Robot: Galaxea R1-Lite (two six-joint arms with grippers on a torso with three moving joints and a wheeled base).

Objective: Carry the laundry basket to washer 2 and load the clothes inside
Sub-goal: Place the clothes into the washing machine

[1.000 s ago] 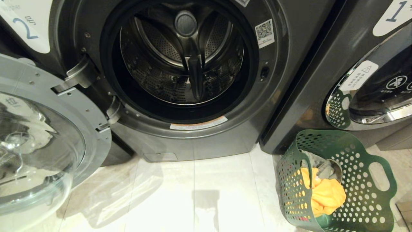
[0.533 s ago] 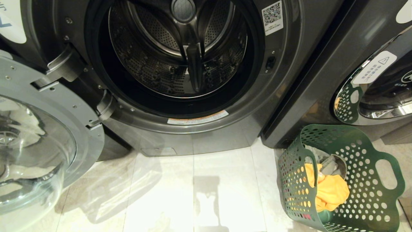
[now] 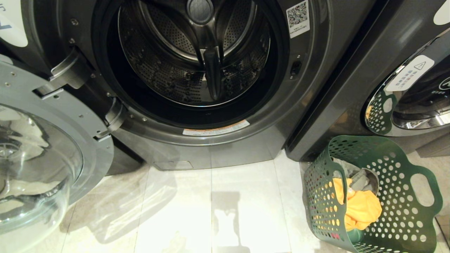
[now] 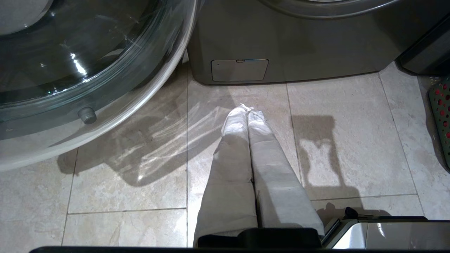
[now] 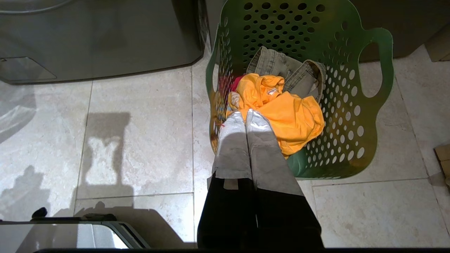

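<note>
Head view: my gaze has dipped since a second ago, bringing the dark grey front-load washer 2, its glass door swung open left, closer; its drum is empty. The dark green perforated plastic laundry basket stands on the floor at right.

Left wrist view: my left tool hangs pinched shut, empty.

Right wrist view: my right tool, shut and empty, hovers over the yellow, denim and red clothes. Carrying looks done; loading is next.

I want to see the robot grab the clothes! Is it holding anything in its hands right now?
No, nothing yet. The left gripper is shut over bare floor, and the right gripper is shut above the yellow garment in the laundry basket, gripping nothing.
</note>
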